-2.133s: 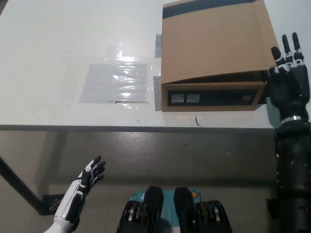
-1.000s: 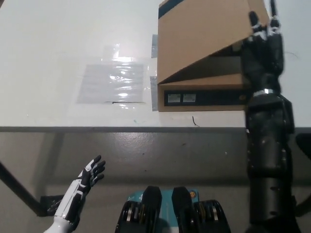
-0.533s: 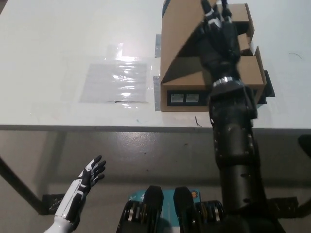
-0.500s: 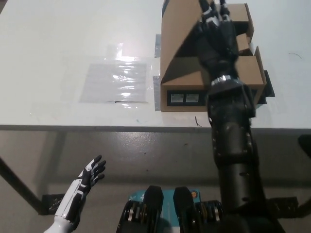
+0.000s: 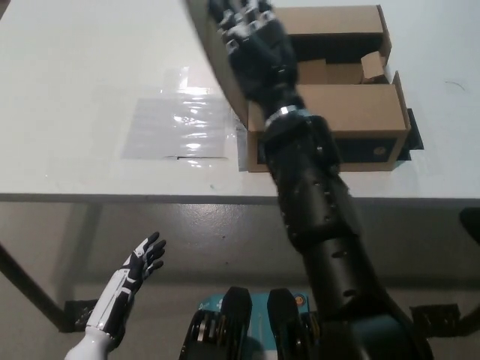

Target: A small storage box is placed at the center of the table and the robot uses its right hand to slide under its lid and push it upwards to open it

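Observation:
A brown cardboard storage box (image 5: 360, 112) sits on the white table (image 5: 75, 60) at centre right, its inside exposed with a small cardboard flap (image 5: 371, 66) showing. Its lid (image 5: 216, 58) is raised and stands steeply along the box's left side, seen nearly edge-on. My black right hand (image 5: 253, 43) lies flat against the lid's inner face, fingers spread, holding nothing. The black forearm crosses the box's front face and hides part of it. My white left hand (image 5: 133, 279) rests open below the table edge at lower left.
A clear plastic sheet (image 5: 176, 124) lies flat on the table left of the box. A dark mat corner (image 5: 413, 139) shows under the box's right side. The table's front edge (image 5: 112, 197) runs across the picture, with grey floor below.
My right hand has swept left and up, carrying the lid from a half-raised slant to nearly upright on the left. The box's inside is now fully exposed. The left hand stays put.

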You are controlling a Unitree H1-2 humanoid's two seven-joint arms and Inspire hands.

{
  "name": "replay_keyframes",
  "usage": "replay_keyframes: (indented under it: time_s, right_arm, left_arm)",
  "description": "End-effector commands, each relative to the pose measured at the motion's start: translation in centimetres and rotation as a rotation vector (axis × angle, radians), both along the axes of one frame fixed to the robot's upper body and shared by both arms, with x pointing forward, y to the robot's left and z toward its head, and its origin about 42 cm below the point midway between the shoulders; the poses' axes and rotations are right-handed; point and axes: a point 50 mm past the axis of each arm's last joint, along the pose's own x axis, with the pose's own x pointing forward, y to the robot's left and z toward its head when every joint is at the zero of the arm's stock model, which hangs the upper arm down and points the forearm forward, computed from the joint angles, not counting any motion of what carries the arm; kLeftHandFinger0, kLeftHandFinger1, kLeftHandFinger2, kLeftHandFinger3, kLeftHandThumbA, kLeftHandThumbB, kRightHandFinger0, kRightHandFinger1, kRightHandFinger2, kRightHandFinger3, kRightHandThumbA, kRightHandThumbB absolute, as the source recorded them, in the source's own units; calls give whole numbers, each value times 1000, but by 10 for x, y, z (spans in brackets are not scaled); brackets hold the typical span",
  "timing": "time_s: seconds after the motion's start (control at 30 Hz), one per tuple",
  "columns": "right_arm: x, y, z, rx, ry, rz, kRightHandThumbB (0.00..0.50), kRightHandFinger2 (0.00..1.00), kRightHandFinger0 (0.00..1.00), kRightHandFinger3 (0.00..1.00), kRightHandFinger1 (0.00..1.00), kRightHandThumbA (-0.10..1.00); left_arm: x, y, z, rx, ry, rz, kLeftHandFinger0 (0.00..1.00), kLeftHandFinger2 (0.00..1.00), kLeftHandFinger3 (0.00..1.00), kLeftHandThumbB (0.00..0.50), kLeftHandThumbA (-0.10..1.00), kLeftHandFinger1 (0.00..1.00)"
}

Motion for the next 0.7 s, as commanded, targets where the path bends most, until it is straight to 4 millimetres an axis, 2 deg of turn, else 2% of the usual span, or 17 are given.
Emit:
replay_keyframes:
  time_s: [0.0, 0.07, 0.13, 0.17, 0.2, 0.27, 0.33, 0.43, 0.57, 0.67]
  right_arm:
    - [-2, 32, 22, -155, -114, 23, 288, 1000, 1000, 1000, 1000, 1000]
    - [-3, 40, 14, -174, -105, 33, 259, 1000, 1000, 1000, 1000, 1000]
    - [-4, 47, 3, -230, -98, 52, 272, 1000, 1000, 1000, 1000, 1000]
    - [-5, 49, 0, -239, -96, 60, 224, 1000, 1000, 1000, 1000, 1000]
    - [-5, 51, -6, -255, -93, 67, 266, 1000, 1000, 1000, 1000, 1000]
    - [-6, 54, -19, -282, -73, 73, 276, 1000, 1000, 1000, 1000, 1000]
    - [-8, 54, -31, -301, -46, 76, 283, 1000, 1000, 1000, 1000, 1000]
    - [-9, 50, -45, -304, -33, 78, 265, 1000, 1000, 1000, 1000, 1000]
    - [-7, 42, -46, -307, -41, 64, 266, 1000, 1000, 1000, 1000, 1000]
    - [-5, 36, -28, -293, -86, 49, 276, 1000, 1000, 1000, 1000, 1000]
  left_arm:
    - [8, -2, 16, 24, -64, -40, 1000, 1000, 1000, 341, 1000, 1000]
    - [8, -2, 16, 28, -69, -42, 1000, 1000, 1000, 343, 1000, 1000]
    - [9, -2, 17, 29, -70, -47, 1000, 1000, 1000, 341, 1000, 1000]
    - [9, -2, 17, 29, -68, -46, 1000, 1000, 1000, 335, 1000, 1000]
    - [9, -2, 17, 30, -71, -47, 1000, 1000, 1000, 331, 1000, 1000]
    - [10, -3, 19, 35, -72, -49, 1000, 1000, 1000, 330, 1000, 1000]
    - [10, -3, 19, 38, -68, -48, 1000, 1000, 1000, 341, 1000, 1000]
    - [11, -3, 21, 40, -66, -47, 1000, 1000, 1000, 347, 1000, 1000]
    - [15, -2, 22, 45, -72, -55, 1000, 1000, 1000, 359, 1000, 1000]
    - [13, -3, 21, 52, -71, -55, 1000, 1000, 1000, 336, 1000, 1000]
